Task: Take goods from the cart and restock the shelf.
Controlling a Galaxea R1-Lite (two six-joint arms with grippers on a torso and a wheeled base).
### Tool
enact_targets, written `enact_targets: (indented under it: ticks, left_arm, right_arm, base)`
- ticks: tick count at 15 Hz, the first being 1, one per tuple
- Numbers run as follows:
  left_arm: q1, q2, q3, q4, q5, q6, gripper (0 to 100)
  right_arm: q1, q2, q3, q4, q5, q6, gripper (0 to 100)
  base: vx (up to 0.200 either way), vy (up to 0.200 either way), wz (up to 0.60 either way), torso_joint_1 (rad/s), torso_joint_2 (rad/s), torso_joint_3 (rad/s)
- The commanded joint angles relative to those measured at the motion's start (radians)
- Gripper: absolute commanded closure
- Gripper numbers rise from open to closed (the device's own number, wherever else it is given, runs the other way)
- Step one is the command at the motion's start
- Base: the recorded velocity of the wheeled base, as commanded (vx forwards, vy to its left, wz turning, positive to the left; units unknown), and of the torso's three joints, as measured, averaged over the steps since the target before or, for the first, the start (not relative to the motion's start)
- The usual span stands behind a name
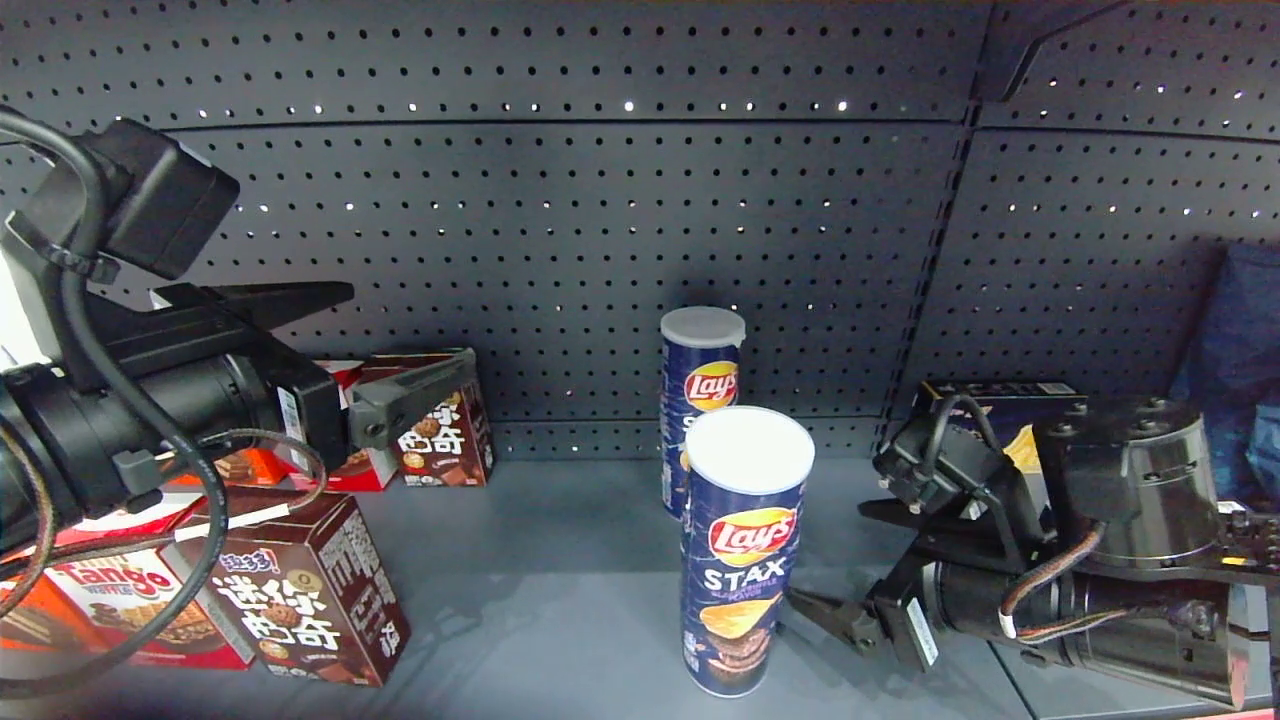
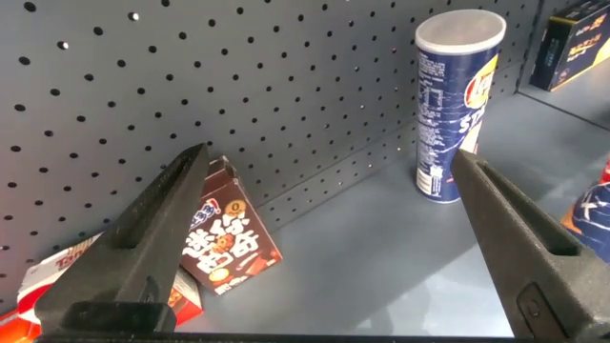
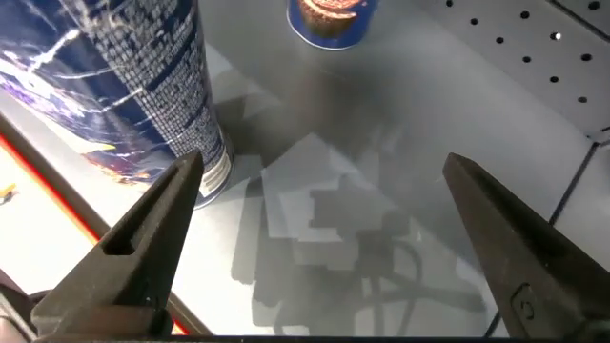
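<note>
Two tall blue chip cans stand upright on the grey shelf (image 1: 560, 590), one behind the other. The front can (image 1: 744, 550) (image 3: 143, 86) is near the shelf's front edge, and the back can (image 1: 700, 400) (image 2: 453, 105) (image 3: 329, 19) stands close to the pegboard. My right gripper (image 1: 830, 555) (image 3: 324, 164) sits low on the shelf just right of the front can, open, with nothing between its fingers. My left gripper (image 1: 390, 340) (image 2: 329, 157) hangs open and empty above the boxes on the left, pointing toward the pegboard.
Brown cookie boxes (image 1: 305, 590) (image 1: 440, 420) (image 2: 224, 243) and a red wafer box (image 1: 110, 600) fill the shelf's left side. A dark box (image 1: 1000, 400) and a blue bag (image 1: 1240, 370) sit at the back right. Bare shelf lies between the boxes and the cans.
</note>
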Motion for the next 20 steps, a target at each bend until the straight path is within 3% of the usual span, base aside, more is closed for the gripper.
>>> enact_targets:
  ticks: [1, 14, 20]
  left_arm:
    - [0.000, 0.003, 0.000, -0.001, 0.000, -0.001, 0]
    - [0.014, 0.001, 0.006, -0.001, -0.016, -0.001, 0]
    - [0.014, 0.001, 0.008, -0.001, -0.016, -0.001, 0]
  right_arm:
    - [0.010, 0.017, -0.008, 0.000, -0.007, 0.001, 0]
    - [0.024, 0.040, -0.003, -0.015, -0.007, 0.001, 0]
    - [-0.018, 0.041, -0.011, -0.015, -0.009, 0.001, 0]
  base:
    - [0.000, 0.000, 0.00, 0.000, 0.00, 0.000]
    - [0.000, 0.000, 0.00, 0.000, 0.00, 0.000]
    - [0.000, 0.000, 0.00, 0.000, 0.00, 0.000]
